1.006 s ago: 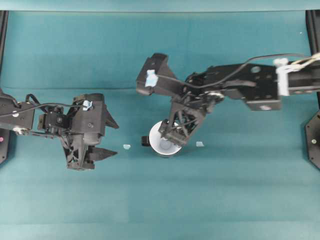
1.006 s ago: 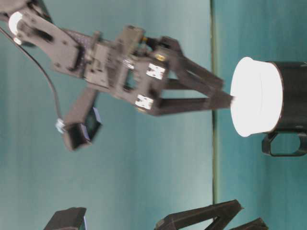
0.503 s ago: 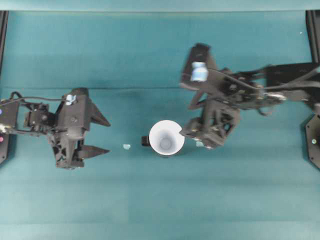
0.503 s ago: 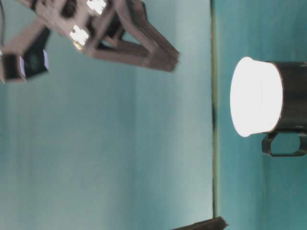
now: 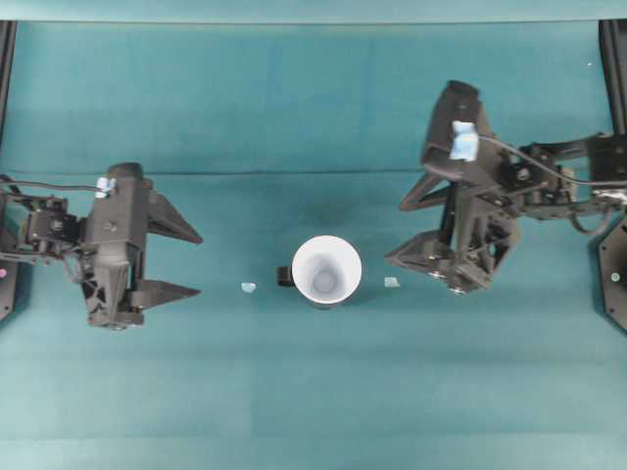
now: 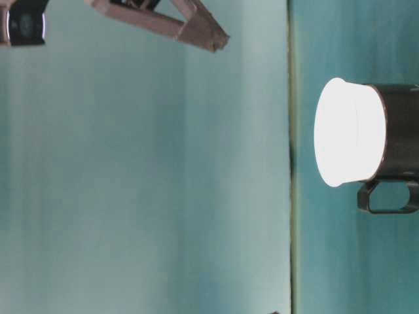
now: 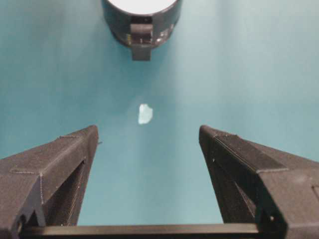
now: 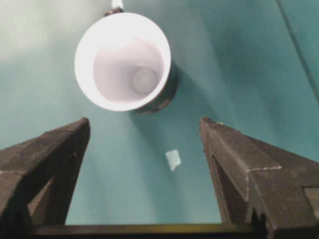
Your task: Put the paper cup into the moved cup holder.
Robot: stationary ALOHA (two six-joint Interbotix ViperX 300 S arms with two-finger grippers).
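Note:
The white paper cup [image 5: 326, 270] stands upright inside the black cup holder [image 5: 284, 277] at the middle of the table, and only the holder's stubby handle shows from above. From table level the cup [image 6: 347, 131] rises out of the holder [image 6: 398, 131]. My left gripper [image 5: 200, 264] is open and empty, well left of the cup. My right gripper [image 5: 395, 235] is also open and empty, raised and to the cup's right. The left wrist view shows the holder [image 7: 142, 27] far ahead of the gripper [image 7: 148, 130]. In the right wrist view the cup [image 8: 122, 59] lies beyond the gripper [image 8: 144, 121].
Two small pale scraps lie on the teal cloth, one left of the holder [image 5: 248, 287] and one to its right [image 5: 391, 282]. Black frame posts [image 5: 613, 59] stand at the table's side edges. One finger [image 6: 190, 23] of the right gripper shows high up at table level.
The right gripper has lifted off the cup's rim and drawn back to the right, still open. The left gripper has drawn back to the left. The cup stays in the holder.

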